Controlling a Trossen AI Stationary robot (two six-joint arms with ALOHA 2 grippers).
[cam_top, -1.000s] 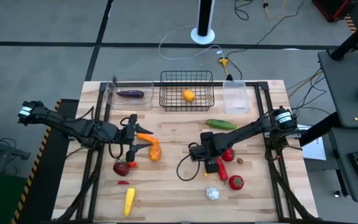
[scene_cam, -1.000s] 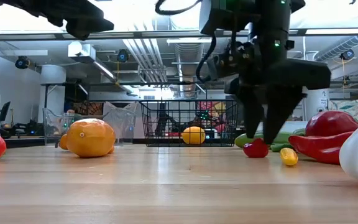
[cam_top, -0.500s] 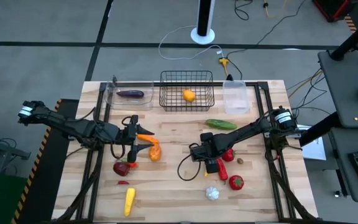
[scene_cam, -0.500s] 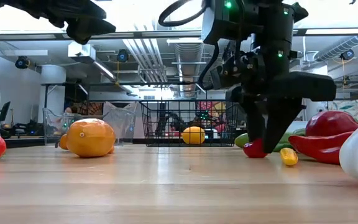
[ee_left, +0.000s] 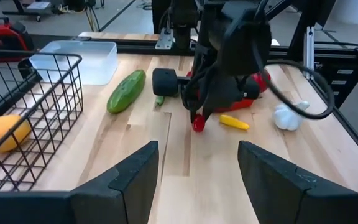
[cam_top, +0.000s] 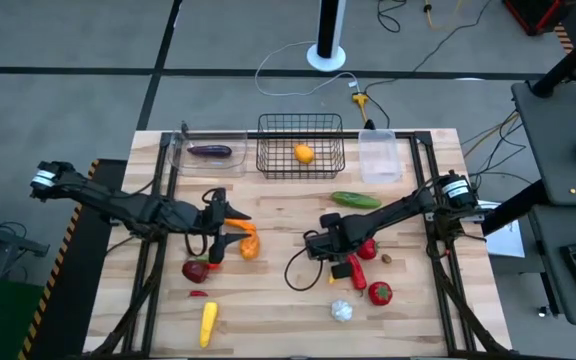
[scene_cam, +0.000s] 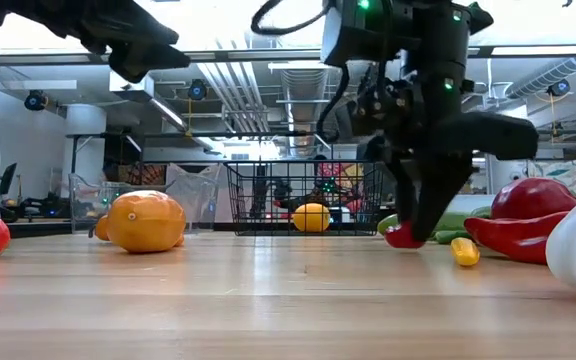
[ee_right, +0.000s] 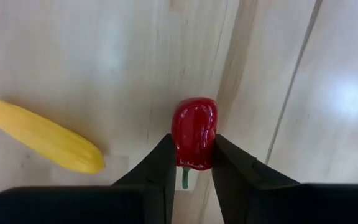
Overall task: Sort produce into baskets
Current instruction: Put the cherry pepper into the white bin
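Wooden tabletop (cam_top: pixel 278 300) carries the pick-up step: the right gripper (ee_right: pixel 191 163) pinches a small red pepper (ee_right: pixel 194 132) between its fingers just beside a yellow pepper (ee_right: pixel 39 135), so next, I judge, comes lifting it toward the black wire basket (cam_top: pixel 301 160) beyond.

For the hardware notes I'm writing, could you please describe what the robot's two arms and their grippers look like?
Both arms are black, jointed and slender. The left arm has a white-marked collar near its base; the right arm has a silvery-white ring there. A black cable loops from the right gripper, whose housing shows small green lights in the low view. The left gripper has broad, flat, matte dark fingers.
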